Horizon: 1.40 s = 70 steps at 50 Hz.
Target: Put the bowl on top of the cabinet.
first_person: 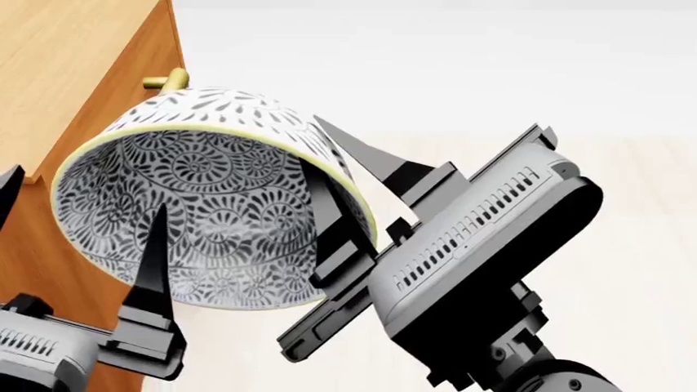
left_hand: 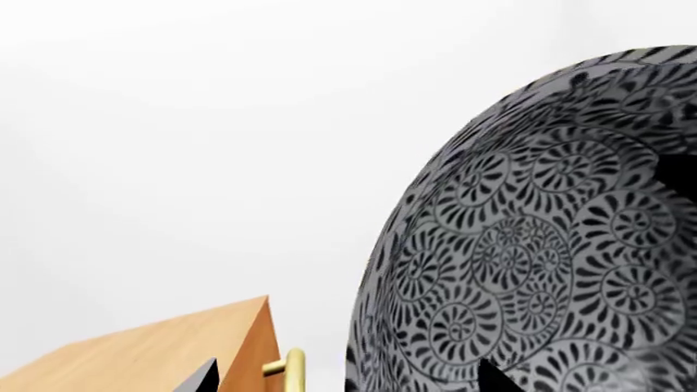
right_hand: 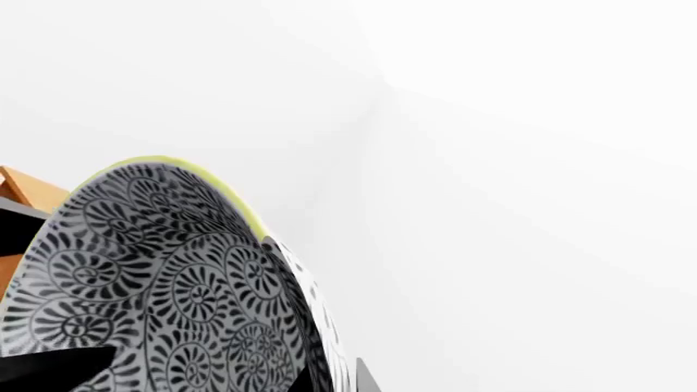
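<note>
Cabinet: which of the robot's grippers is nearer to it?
Left. The left gripper is at the bowl's cabinet-side rim, right beside the cabinet; the right gripper holds the bowl's opposite rim.

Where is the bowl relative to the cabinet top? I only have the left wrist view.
Observer: In the head view, the bowl is tipped on its side, out past the front edge of the cabinet, not over its top.
Operator: Which arm holds it?
Observer: The right gripper pinches the rim wall, one finger inside and one outside.
Operator: And the left?
Observer: The left gripper is open, its fingers straddling the opposite wall.
</note>
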Motion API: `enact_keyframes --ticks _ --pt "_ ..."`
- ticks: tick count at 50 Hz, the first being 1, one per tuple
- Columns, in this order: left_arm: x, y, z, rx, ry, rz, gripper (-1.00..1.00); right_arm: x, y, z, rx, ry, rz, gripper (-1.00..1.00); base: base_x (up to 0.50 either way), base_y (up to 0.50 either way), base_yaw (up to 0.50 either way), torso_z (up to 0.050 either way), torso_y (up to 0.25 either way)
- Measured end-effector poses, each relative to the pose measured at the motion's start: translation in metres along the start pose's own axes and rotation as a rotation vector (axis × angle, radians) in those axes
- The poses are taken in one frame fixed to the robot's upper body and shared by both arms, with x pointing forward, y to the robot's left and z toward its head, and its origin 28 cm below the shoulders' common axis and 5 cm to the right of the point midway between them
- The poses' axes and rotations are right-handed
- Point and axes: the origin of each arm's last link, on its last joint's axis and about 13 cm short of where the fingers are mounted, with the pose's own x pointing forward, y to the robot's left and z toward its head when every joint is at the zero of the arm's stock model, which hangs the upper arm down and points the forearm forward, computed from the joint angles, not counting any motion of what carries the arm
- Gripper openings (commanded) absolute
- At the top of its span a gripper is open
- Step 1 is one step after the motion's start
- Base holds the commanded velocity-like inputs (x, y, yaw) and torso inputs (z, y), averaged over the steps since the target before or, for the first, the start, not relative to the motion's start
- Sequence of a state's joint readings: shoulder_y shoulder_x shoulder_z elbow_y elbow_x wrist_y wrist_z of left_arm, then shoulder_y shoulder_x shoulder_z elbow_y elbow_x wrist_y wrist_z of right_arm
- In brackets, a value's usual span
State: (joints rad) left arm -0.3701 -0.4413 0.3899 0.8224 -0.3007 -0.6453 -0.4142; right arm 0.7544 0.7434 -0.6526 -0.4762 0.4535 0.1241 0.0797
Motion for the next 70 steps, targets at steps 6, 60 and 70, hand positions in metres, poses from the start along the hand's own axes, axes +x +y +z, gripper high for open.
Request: enact_keyframes --ticks 6,60,70 --pt "0.0012 0.0009 -0.0017 0.0 0.006 0.005 1.0 0.0 0.0001 0.0002 -0.001 0.0 0.001 -1.0 0.0 0.0 0.0 0.0 0.0" --pt "0.0024 -0.0028 0.0018 -0.036 0.001 -0.033 -1.0 0.0001 -0.0032 -0.0006 -0.017 0.017 -0.029 1.0 0.0 0.0 0.0 0.0 0.0" --pt "0.0024 -0.0018 0.0023 -0.04 0.0 -0.027 -1.0 0.0001 -0.0038 -0.0006 -0.024 0.024 -0.03 1.0 0.0 0.0 0.0 0.0 0.0"
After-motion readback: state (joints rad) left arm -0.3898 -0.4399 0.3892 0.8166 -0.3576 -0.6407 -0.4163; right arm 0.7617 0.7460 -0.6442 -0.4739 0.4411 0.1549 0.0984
